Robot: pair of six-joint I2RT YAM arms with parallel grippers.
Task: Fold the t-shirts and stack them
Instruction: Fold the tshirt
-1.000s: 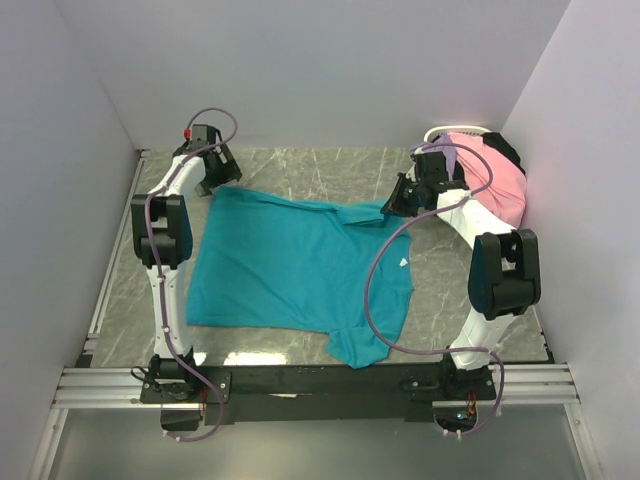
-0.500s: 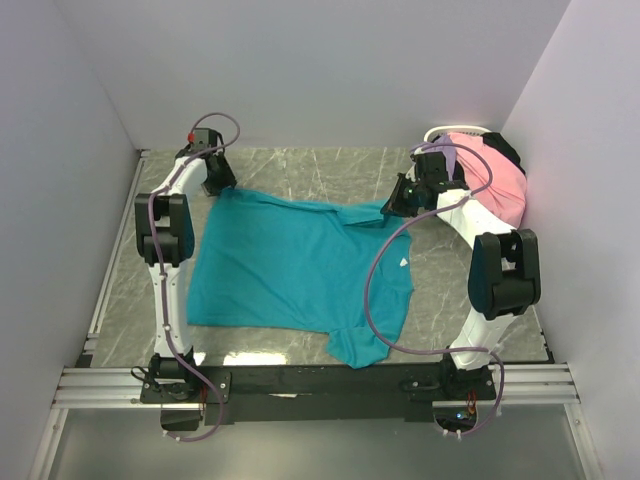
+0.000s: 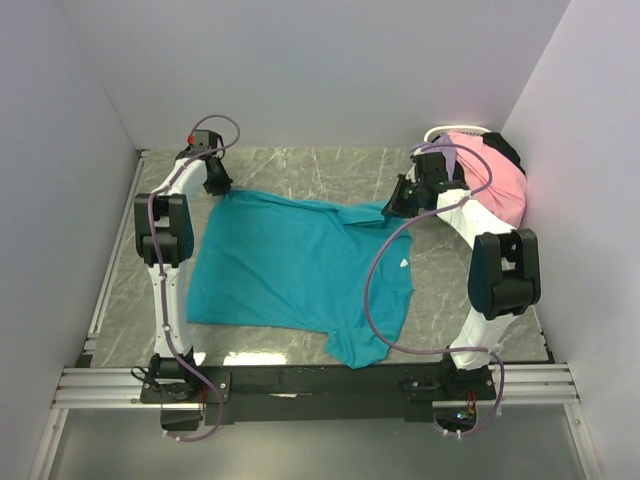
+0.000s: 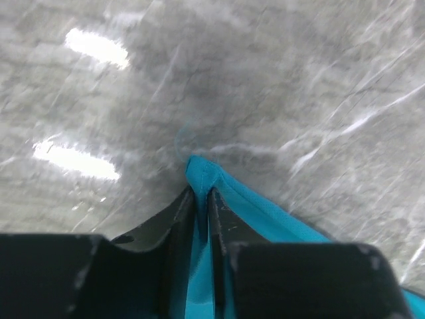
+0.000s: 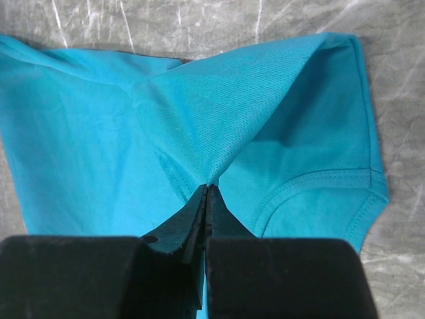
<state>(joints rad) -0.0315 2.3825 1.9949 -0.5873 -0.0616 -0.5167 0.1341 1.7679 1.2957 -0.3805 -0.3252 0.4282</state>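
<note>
A teal t-shirt (image 3: 300, 270) lies spread on the grey marbled table, its far edge lifted at two points. My left gripper (image 3: 218, 188) is shut on the shirt's far left corner (image 4: 199, 174); teal cloth fills the narrow gap between its black fingers (image 4: 174, 219). My right gripper (image 3: 393, 207) is shut on a pinch of teal cloth (image 5: 219, 126) near the far right sleeve (image 5: 325, 193), pulling it into a peak. Pink t-shirts (image 3: 495, 180) are heaped at the back right.
A white wire-rimmed basket (image 3: 452, 131) holds the heap at the back right, with dark cloth (image 3: 507, 148) beside the pink. Grey walls close in on both sides and the back. A black rail (image 3: 320, 380) runs along the near edge.
My left gripper slid a little toward the shirt's far left corner and closed on it. The right gripper and its pinch of cloth have stayed put.
</note>
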